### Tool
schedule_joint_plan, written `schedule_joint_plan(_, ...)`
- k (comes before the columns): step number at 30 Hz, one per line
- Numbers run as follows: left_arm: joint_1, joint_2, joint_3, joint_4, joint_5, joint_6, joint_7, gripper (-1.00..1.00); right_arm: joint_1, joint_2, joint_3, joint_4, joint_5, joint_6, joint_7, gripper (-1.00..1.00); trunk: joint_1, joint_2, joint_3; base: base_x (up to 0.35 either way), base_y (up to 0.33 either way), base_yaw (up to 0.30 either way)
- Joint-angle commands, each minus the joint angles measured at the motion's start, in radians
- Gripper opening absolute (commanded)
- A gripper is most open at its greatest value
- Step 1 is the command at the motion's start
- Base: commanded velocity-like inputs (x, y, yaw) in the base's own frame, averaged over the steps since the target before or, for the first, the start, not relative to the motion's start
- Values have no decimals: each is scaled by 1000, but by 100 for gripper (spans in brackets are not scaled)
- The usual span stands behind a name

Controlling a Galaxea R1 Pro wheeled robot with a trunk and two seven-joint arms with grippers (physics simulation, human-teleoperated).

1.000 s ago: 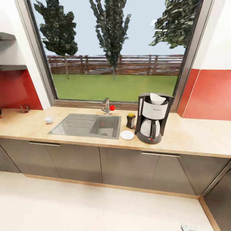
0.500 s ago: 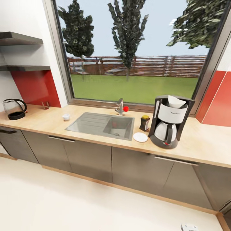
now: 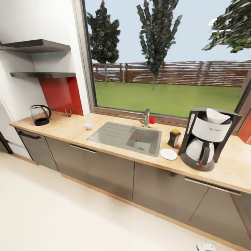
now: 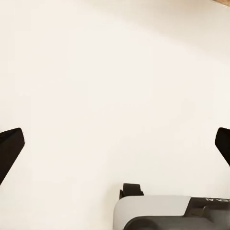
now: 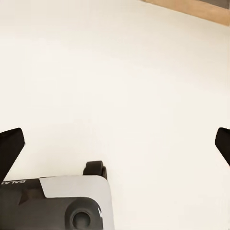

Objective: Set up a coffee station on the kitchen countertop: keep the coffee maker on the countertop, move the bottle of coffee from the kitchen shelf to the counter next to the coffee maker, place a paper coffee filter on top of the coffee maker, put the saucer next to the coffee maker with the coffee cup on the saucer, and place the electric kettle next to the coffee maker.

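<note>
Wide look along the worktop [image 3: 80, 134] from the head camera, and much of the coffee station is already standing at the right-hand end. The coffee maker [image 3: 208, 139] is upright there, with the paper coffee filter [image 3: 217, 115] sitting white in its top. The bottle of coffee [image 3: 174, 138] stands just beside it on the sink side, and the saucer [image 3: 168, 154] lies flat in front of that bottle, near the machine's base — bare, no cup on it.

So what's left? The coffee cup [image 3: 88, 126] sits on the far side of the sink [image 3: 127, 136], well apart from the saucer. The electric kettle [image 3: 40, 115] is further still, at the worktop's left end under the kitchen shelf [image 3: 43, 74].

Both arms hang low over pale floor. In the left wrist view the left gripper [image 4: 115, 143] has its fingers [image 4: 9, 148] spread wide with nothing between them — same story for the right gripper [image 5: 115, 143], fingers [image 5: 10, 146] wide apart and empty.

My read: this is the fetch step for the cup or the kettle, with the robot standing back from the cabinets. The next move calls for rolling in toward the left stretch of worktop, raising an arm above its edge, and closing on the cup's rim or the kettle's handle. The kettle is the longer carry, and the cup must land squarely on that small saucer.
</note>
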Motion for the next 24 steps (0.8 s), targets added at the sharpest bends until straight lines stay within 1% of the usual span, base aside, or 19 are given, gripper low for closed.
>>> schedule_joint_plan(1,-1,0,9,1,-10,-3,-4,100,-1,-1,8,0,-11,0,3,100,1,-2,-2,272,0,278)
schedule_joint_plan(15,-1,0,11,2,-7,-2,-2,100,-1,-1,8,0,-11,0,3,100,1,-2,6,302,2,278)
schedule_joint_plan(24,0,1,12,2,-7,-4,-2,100,-1,-1,8,0,-11,1,4,100,1,-2,10,308,154,278)
